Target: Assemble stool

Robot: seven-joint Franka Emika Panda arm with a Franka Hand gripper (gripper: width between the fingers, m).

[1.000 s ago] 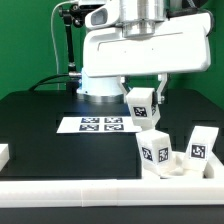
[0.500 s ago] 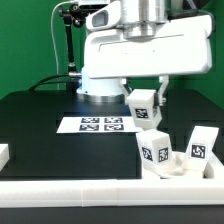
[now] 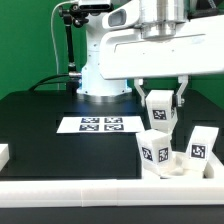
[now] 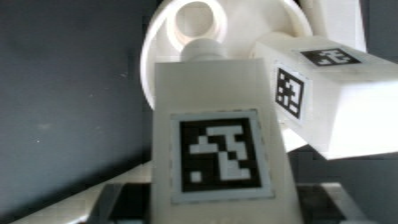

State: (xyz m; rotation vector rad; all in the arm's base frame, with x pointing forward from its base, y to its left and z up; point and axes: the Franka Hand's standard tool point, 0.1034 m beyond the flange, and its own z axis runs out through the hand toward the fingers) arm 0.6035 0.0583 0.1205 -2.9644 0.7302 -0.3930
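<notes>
Exterior view, from its left to its right: a small white piece (image 3: 4, 154) is cut off by the frame edge, and what it is cannot be made out. On the black table (image 3: 35, 115) lies the marker board (image 3: 100, 125), printed with two rows of square black-and-white tags. They are patterns, not letters, and there are four of them. A long white rail (image 3: 90, 188) runs along the front and hides the lower edge of what stands behind it.

Further right the gripper (image 3: 161, 100) is closed narrowly on the gripped leg (image 3: 160, 116), one dark finger on each side, with one tag facing the camera. This leg hangs just behind the nearer of the two standing legs (image 3: 153, 151). Whether they touch cannot be told. The second of that pair (image 3: 200, 146) stands near the right edge. That makes three legs in all, each showing a tag. Both uprights stand on the seat (image 3: 176, 168), which is mostly hidden.

In the wrist view the gripped leg (image 4: 217, 140) fills the foreground with one large tag. Behind it are the seat (image 4: 249, 25), with one round hole, and one other leg (image 4: 338, 105) bearing two tags.
</notes>
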